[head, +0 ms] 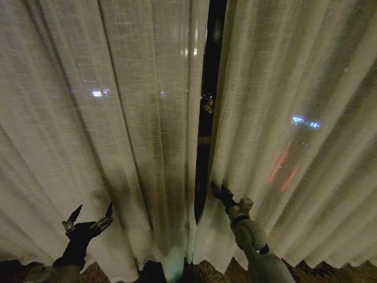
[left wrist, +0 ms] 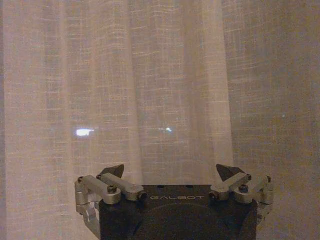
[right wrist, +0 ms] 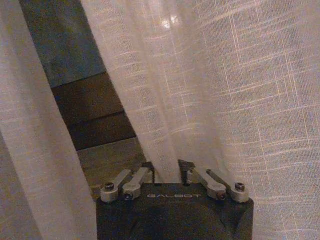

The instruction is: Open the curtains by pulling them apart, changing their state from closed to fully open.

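Observation:
The curtains hang as two sheer cream pleated panels, the left panel point(head: 106, 118) and the right panel point(head: 294, 118), with a narrow dark gap between them. My right gripper point(head: 219, 191) is at the right panel's inner edge, low down. In the right wrist view the right gripper point(right wrist: 166, 167) is closing on that fabric edge point(right wrist: 165, 125), which runs down between its fingers. Farther left and lower, my left gripper point(head: 88, 215) stands open just in front of the left panel. The left wrist view shows the left gripper point(left wrist: 170, 172) spread wide, facing the weave point(left wrist: 160, 90) with nothing held.
Through the gap shows a dark window point(head: 207, 88) with city lights outside. A dark sill or ledge point(right wrist: 95, 115) lies behind the right panel's edge. Patterned carpet point(head: 206, 272) lies under the curtain hems.

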Controlling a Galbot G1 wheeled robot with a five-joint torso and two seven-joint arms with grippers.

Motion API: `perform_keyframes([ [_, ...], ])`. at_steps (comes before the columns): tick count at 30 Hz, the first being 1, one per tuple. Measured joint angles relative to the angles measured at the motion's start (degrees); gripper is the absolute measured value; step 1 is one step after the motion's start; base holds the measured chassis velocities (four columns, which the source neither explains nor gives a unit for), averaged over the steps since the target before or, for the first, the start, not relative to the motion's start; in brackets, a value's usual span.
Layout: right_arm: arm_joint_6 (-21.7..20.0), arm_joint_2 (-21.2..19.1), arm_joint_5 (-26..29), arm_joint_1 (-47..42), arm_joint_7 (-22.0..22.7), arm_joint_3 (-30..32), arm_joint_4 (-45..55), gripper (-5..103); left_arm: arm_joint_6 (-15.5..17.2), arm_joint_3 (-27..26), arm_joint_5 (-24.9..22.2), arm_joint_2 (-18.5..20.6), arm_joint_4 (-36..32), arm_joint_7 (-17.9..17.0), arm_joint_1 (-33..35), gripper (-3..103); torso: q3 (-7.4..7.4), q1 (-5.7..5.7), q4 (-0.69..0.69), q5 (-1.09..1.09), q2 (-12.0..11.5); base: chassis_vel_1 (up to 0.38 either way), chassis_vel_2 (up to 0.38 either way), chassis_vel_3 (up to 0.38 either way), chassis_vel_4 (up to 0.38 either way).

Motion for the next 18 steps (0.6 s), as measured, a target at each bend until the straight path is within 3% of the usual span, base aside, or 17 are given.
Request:
perform_keyframes([
  [2,-0.04,-0.11,-0.14,-0.44,-0.61,0.09,0.39,15,0.08,0.1,0.0,0.03,0.0,0.01,-0.05,100,0.0,0.0,0.0,0.0,0.0,0.0,0.0,0.0,0.0],
  [4,-0.13,-0.19,-0.23,-0.62,-1.01,0.19,0.52,15,0.1,0.16,0.0,0.03,0.0,0.02,-0.06,100,0.0,0.0,0.0,0.0,0.0,0.0,0.0,0.0,0.0],
  [7,-0.92,-0.38,-1.0,-0.9,-2.69,0.78,0.96,2,0.18,0.24,-0.01,-0.02,0.0,0.03,-0.08,100,0.0,0.0,0.0,0.0,0.0,0.0,0.0,0.0,0.0],
  [18,-1.4,-0.63,-1.49,-0.75,-3.43,1.29,1.4,0,0.18,0.03,-0.12,0.1,0.0,0.05,-0.06,100,0.0,0.0,0.0,0.0,0.0,-0.017,-0.02,0.02,0.019],
])
